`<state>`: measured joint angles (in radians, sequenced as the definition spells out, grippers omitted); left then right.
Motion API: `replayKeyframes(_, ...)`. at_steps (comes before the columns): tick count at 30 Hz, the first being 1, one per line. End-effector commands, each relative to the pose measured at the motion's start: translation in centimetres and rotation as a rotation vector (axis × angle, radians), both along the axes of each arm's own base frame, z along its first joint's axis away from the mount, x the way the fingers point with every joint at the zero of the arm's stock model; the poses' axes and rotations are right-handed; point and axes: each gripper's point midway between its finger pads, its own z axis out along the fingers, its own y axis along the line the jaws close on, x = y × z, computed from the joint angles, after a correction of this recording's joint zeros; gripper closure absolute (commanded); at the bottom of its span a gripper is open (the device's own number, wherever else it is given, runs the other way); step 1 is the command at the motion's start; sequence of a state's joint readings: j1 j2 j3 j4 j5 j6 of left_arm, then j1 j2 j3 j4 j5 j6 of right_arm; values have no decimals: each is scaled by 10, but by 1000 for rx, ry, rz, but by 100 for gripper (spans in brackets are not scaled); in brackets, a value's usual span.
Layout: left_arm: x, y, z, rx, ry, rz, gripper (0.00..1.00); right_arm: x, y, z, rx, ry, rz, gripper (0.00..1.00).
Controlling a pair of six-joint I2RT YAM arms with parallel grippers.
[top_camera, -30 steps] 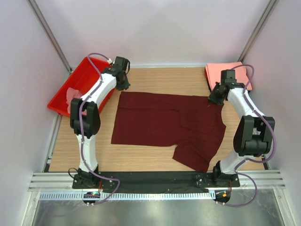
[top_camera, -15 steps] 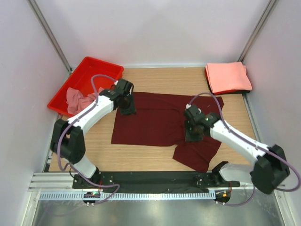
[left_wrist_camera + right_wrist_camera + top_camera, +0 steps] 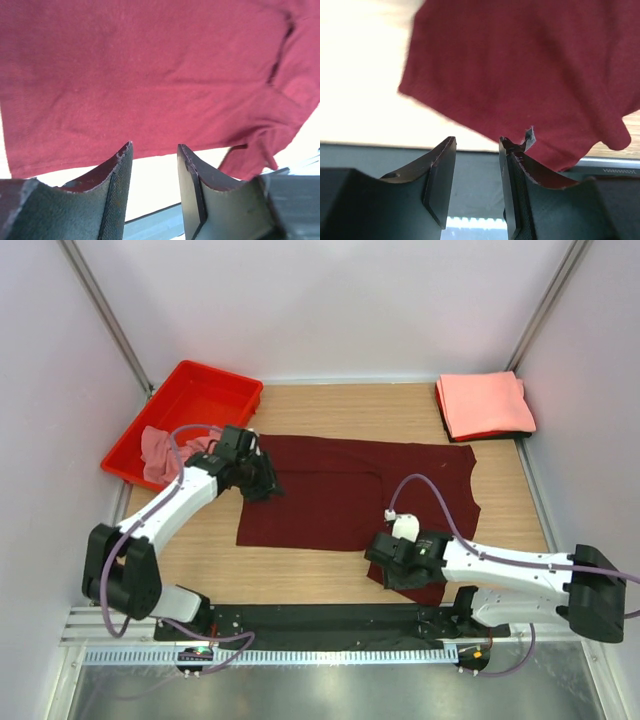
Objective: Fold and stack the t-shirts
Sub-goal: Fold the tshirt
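Wooden table carries a maroon t-shirt spread flat at its middle. By the near edge the right tool hangs over the shirt's near part, jaws spread and empty. Further back the left tool, likewise spread and empty, is above the shirt's left side. A red tray in the far left corner holds a dusty pink t-shirt, and folded salmon t-shirts lie in the far right corner

Dark maroon t-shirt, flat, central

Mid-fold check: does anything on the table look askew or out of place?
The dark maroon t-shirt lies flat: its near sleeve, by the right gripper, reaches down to the table's front edge. The crumpled dusty-pink cloth seems to slump over the red plastic tray's near rim.
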<state>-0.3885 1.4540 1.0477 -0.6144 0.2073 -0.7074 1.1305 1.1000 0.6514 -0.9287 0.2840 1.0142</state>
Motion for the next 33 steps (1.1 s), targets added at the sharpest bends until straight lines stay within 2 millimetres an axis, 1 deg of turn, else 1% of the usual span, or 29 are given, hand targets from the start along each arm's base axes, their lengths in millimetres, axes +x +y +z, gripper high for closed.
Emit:
replayKeyframes(1,4,5,29,-74,-90,17,57,14,-6,-9,-25,-78,-139,53)
replayKeyframes(3,0,10,27,-79,-82,19,57,12,-6,-18,-42,-58,-138,53)
replayKeyframes(4,-1,12,30,-79,-93,20,57,10,-5,-21,-38,-50,-138,53)
replayKeyframes(5,-3,14,29,-73,-91,25,57,9,0,-25,-16,-39,-137,53)
replayKeyframes(8,-4,20,28,-74,-92,39,56,3,-8,-37,-13,-25,-177,53)
replayKeyframes(11,-6,23,25,-68,-85,52,56,1,-11,-39,15,-27,-222,54)
replayKeyframes(14,-5,25,19,-62,-75,78,56,-2,-14,-44,21,-23,-228,55)
replayKeyframes(19,-5,23,16,-72,-59,83,56,-1,-17,-45,-23,-16,-248,64)
replayKeyframes(21,-5,23,17,-74,-62,90,55,7,-13,-34,-20,-50,-289,64)
replayKeyframes(22,-4,23,17,-78,-62,91,55,11,-13,-26,-20,-69,-316,62)
replayKeyframes(23,-5,22,18,-80,-63,89,55,17,-10,-6,-1,-96,-396,56)
replayKeyframes(25,-4,20,20,-92,-64,86,55,30,-12,18,32,-174,-497,53)
replayKeyframes(26,-3,19,21,-98,-62,86,55,35,-16,34,59,-191,-578,49)
replayKeyframes(27,-2,18,23,-102,-63,86,55,39,-17,39,90,-195,-654,49)
replayKeyframes(28,-2,17,23,-107,-62,86,54,40,-19,41,101,-173,-681,48)
replayKeyframes(29,-1,17,24,-108,-66,89,54,45,-26,43,104,-170,-711,48)
replayKeyframes(30,2,17,24,-112,-79,93,53,56,-46,41,61,-166,-747,48)
replayKeyframes(32,6,15,18,-122,-75,114,52,80,-64,40,79,-163,-792,48)
replayKeyframes(33,13,12,19,-134,-94,117,52,98,-89,42,58,-176,-789,48)
